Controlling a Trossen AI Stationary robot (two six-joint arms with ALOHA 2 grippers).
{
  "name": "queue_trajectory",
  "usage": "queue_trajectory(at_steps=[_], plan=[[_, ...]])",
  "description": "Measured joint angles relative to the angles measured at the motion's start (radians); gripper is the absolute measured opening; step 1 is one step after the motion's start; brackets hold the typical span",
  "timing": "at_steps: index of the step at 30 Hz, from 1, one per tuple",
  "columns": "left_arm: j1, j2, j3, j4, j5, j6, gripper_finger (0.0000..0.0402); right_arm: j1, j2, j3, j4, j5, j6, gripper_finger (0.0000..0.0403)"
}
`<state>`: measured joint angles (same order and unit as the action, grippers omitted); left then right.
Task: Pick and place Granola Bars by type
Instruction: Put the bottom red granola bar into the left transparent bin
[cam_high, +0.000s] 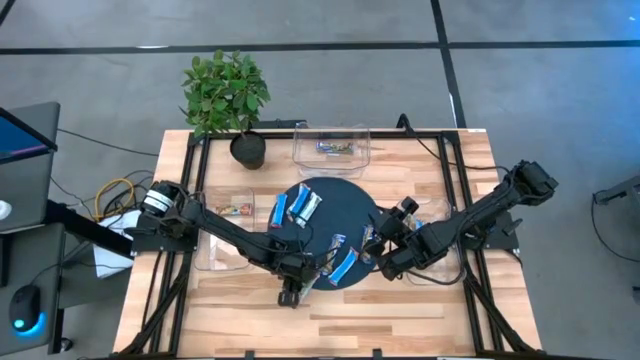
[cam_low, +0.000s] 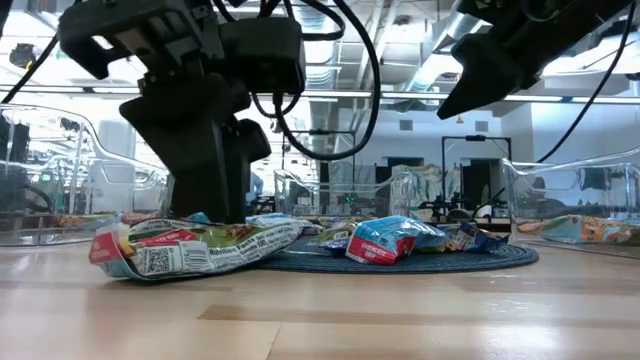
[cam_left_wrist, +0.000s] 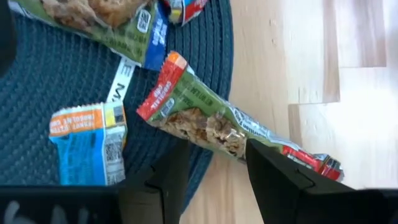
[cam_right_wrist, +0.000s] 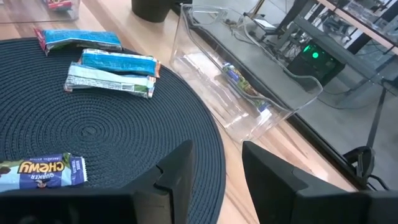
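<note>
Our left gripper (cam_left_wrist: 214, 174) hangs low with its jaws partly open, a green-and-red bar (cam_left_wrist: 211, 121) lying crosswise between them, half on the round mat (cam_left_wrist: 56, 74), half on the surface (cam_left_wrist: 292, 56). Closing off-centre could skid the glossy wrapper away. Our right gripper (cam_right_wrist: 214, 174) waits above the mat's far edge, jaws partly open and empty.

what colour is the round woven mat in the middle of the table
Dark navy blue mat, woven in concentric rings; the right wrist view shows it best.

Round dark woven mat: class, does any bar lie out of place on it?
Yes. One green-and-red glossy granola bar lies askew, half off the round dark woven mat onto the wooden table, between the open left pincer's fingers.
</note>
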<state>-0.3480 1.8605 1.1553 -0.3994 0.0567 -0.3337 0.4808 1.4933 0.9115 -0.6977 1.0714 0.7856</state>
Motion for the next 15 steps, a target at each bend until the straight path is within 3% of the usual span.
queue_trajectory(at_steps=[5,15], plan=[[0.007,0.0,0.0,0.018,0.037,0.008,0.0153,0.0,0.0,0.0,0.0,0.0,0.0,0.0133],[0.012,0.007,0.0,0.041,0.01,0.019,0.0153,0.0,0.0,0.0,0.0,-0.001,0.0,0.0133]])
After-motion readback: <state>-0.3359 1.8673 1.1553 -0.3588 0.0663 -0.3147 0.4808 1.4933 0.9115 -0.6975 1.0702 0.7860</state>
